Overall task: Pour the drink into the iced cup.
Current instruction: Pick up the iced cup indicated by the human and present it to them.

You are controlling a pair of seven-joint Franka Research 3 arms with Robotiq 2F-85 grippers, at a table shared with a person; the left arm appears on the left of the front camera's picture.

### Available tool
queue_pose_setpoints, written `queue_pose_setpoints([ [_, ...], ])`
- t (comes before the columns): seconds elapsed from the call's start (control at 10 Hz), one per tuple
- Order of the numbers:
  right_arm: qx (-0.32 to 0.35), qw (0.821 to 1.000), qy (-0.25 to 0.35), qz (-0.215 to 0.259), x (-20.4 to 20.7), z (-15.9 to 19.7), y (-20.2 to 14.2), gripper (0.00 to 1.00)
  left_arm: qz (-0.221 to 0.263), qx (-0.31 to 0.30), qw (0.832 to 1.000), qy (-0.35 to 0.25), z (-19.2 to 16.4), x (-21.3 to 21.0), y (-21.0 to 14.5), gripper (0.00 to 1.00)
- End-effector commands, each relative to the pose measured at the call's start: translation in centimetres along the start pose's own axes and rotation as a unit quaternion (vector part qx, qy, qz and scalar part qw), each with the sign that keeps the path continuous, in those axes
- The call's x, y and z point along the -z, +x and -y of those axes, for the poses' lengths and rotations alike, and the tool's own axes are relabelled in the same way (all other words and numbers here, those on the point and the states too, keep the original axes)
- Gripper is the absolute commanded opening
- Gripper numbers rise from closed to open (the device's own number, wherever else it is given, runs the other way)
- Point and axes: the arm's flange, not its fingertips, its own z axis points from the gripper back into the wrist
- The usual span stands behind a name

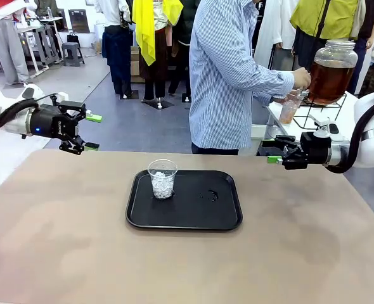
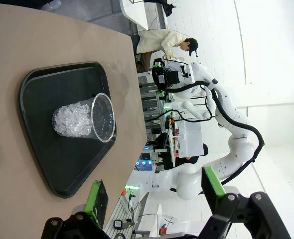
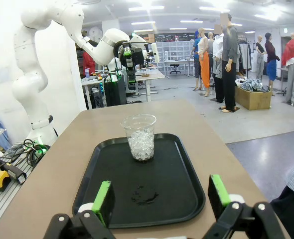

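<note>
The brown worktop [image 1: 60,240] carries a black tray [image 1: 199,212] near its middle. Beyond its far edge a person [image 1: 228,76] holds a small cup [image 1: 290,109] at a glass jar [image 1: 339,52] of amber drink [image 1: 326,82]. The left pincer [image 1: 93,132] and right pincer [image 1: 269,151] hover spread and empty. The iced cup [image 1: 162,178] stands upright on the tray's left part.

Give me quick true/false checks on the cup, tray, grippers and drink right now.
1. The clear plastic cup of ice stands upright on the black rectangular tray. True.
2. The left gripper is shut on that cup. False: it is open and empty, away from the cup.
3. The right gripper is open, holding nothing. True.
4. The cup of ice already holds amber drink. False: only ice; the amber drink is in the large glass jar beyond the table, where a person's hand holds a small clear cup.
</note>
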Motion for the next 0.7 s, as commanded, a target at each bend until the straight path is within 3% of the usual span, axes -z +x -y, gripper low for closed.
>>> queue_pose_setpoints([
  [0.0, -0.002, 1.0, 0.001, 0.0, 0.16, 0.19, 0.33, 1.0, 0.005, 0.0, 1.0, -0.005, 0.16, 0.02, 0.01, 1.0],
  [0.6, -0.002, 1.0, 0.001, 0.0, 0.16, 0.19, 0.33, 1.0, 0.005, 0.0, 1.0, -0.005, 0.16, 0.02, 0.01, 1.0],
])
